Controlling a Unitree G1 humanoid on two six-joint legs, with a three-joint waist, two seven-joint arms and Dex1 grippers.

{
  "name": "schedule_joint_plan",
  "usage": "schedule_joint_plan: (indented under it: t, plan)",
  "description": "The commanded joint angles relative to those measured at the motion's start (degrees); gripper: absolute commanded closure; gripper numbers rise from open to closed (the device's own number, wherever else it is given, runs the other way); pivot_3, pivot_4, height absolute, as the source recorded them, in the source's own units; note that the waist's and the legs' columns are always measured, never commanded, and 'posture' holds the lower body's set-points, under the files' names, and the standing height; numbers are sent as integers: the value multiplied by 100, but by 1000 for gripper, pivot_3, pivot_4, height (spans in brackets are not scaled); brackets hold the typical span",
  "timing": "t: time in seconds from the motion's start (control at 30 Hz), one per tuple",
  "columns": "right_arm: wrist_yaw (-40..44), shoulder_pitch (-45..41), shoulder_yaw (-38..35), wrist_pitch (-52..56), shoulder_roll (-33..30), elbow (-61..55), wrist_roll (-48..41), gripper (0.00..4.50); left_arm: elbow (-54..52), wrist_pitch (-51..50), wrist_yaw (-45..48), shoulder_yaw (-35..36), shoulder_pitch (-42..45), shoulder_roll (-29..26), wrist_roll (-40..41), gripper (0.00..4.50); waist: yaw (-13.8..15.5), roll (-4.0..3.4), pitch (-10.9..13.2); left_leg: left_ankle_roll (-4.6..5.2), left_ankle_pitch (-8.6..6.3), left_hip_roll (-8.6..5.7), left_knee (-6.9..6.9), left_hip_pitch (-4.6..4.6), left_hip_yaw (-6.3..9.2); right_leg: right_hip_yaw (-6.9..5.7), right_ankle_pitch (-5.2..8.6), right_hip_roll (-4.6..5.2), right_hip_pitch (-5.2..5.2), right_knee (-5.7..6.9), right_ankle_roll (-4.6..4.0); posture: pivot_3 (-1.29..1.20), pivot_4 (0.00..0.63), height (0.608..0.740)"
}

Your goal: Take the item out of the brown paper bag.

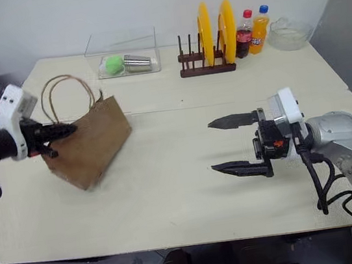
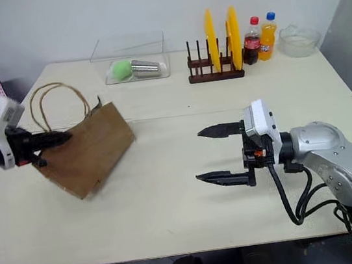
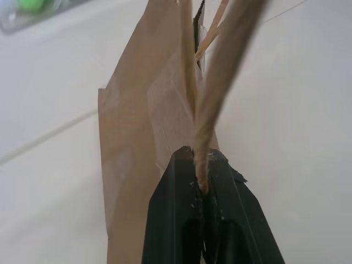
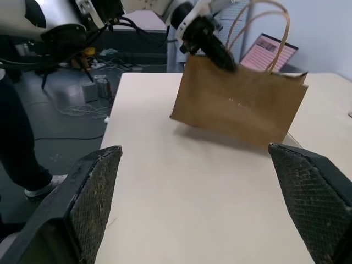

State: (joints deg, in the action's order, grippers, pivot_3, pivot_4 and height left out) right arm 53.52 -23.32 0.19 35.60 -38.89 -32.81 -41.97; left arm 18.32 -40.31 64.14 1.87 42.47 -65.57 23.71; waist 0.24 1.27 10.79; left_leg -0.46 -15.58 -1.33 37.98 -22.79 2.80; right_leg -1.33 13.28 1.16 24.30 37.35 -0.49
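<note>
With the left gripper [image 1: 64, 130] pinched shut on the brown paper bag [image 1: 92, 144] at its top edge and handle, tilting it off the bench [image 1: 184, 190], the unseen item could tumble out before the right gripper's [image 1: 227, 144] wide-open, empty fingers reach it.

No readable text, labels on the distant bottles [image 1: 250, 31] too small
</note>
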Motion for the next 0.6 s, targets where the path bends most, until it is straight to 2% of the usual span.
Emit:
schedule_joint_plan:
  t: [0.03,0.1,0.23,0.43,0.6]
  plan:
    - [-357,186,-306,19,-10,-348,-109,0,614,968,629,-450,834,228,-546,4480,5,0,0,0,0,0,0,0,-1,-1,0,0,0,0,0,0,150,740]
    - [-584,355,-368,44,17,-470,-81,0,1107,1496,930,-749,1318,534,-863,4480,11,1,-1,1,0,-1,2,0,0,-2,0,-1,-1,2,1,0,150,740]
    - [-1309,895,-499,60,167,-892,106,0,2653,2962,1325,-1242,2529,1638,-1511,4480,49,14,5,3,1,-4,14,-3,-1,-5,14,-1,0,19,24,0,150,740]
    - [-2259,1559,-457,-18,454,-1597,504,0,4412,4523,1564,-1361,3614,2651,-2132,4480,-16,43,22,4,1,-4,23,-9,-8,1,15,-2,9,36,27,0,150,740]
    - [-2770,2136,-288,-131,658,-2099,881,0,5198,5334,1557,-1344,4160,3379,-2458,4480,-49,45,24,4,1,-3,21,-4,-5,-2,16,-3,13,52,28,0,150,740]
